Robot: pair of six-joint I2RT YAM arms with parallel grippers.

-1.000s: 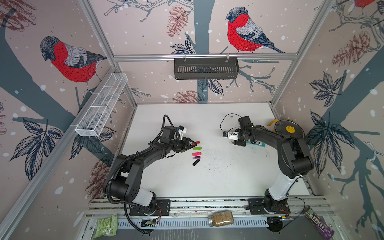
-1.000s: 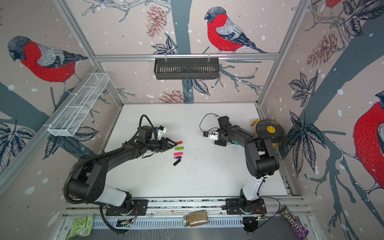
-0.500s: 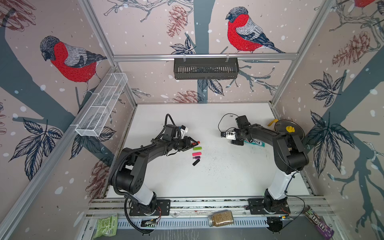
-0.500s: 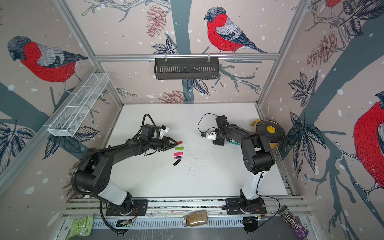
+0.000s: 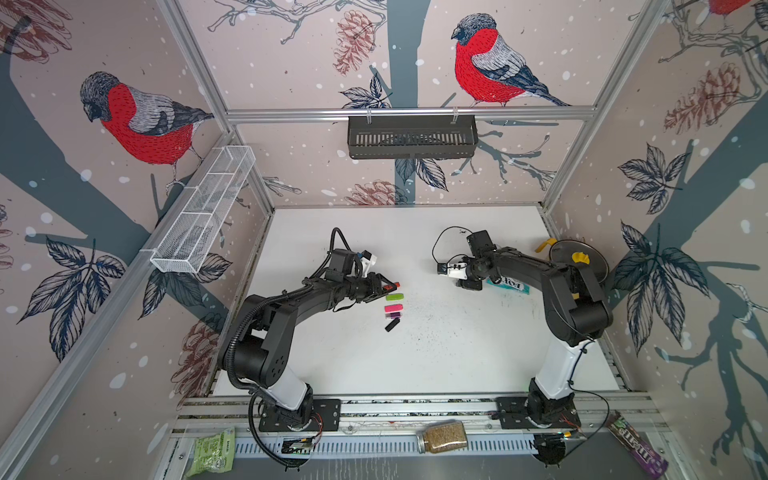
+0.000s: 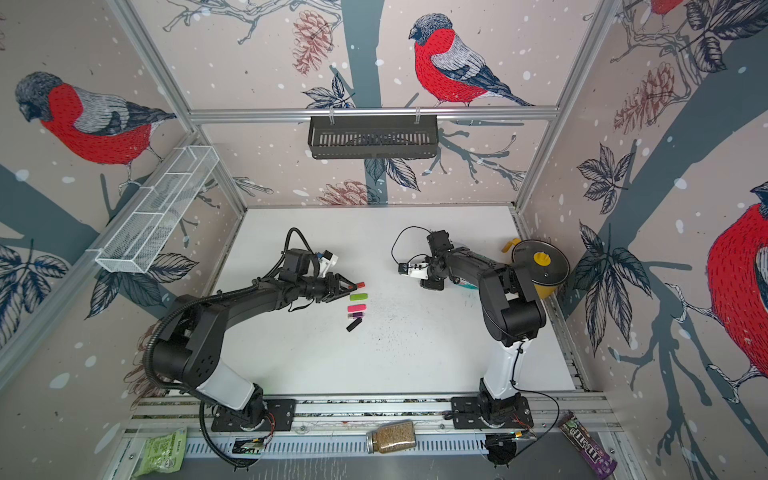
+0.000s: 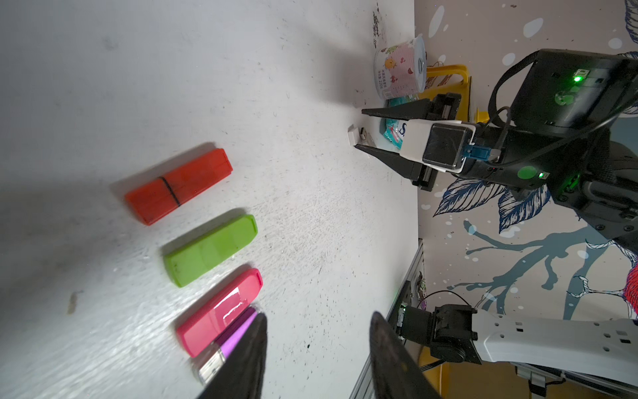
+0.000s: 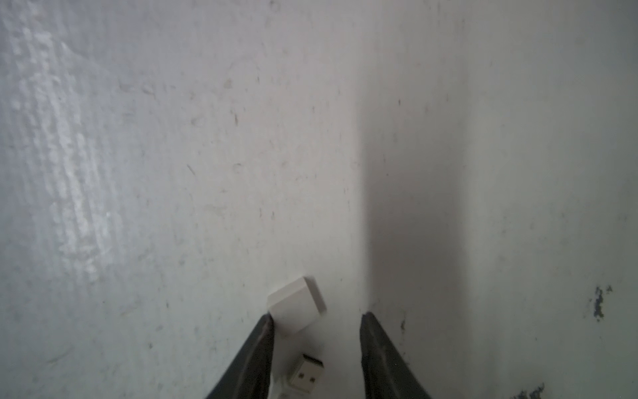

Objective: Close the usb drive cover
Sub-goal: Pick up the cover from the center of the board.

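Observation:
A white usb drive lies between the fingers of my right gripper [image 8: 316, 319], and its bare metal plug [image 8: 307, 374] shows there. Its white cover [image 8: 297, 307] sits loose on the table just past the plug, touching one fingertip [image 8: 267, 323]. The jaws stand apart and do not pinch the plug. The left wrist view shows the same cover [image 7: 353, 135] at that gripper's tips. My left gripper [image 7: 317, 345] is open and empty above a row of drives: red [image 7: 177, 186], green [image 7: 210, 250], pink [image 7: 221, 311] and an uncapped purple one [image 7: 238, 331].
A black piece [image 5: 392, 325] ends the row of drives. A teal packet [image 5: 509, 286] lies behind the right gripper. Against the right wall stand a tin can [image 7: 400, 67] and a yellow pot [image 5: 577, 259] with a lid. A jar [image 5: 442, 436] rests on the front rail.
My right gripper has crept a little to the left over the white drive. The left arm has stayed put.

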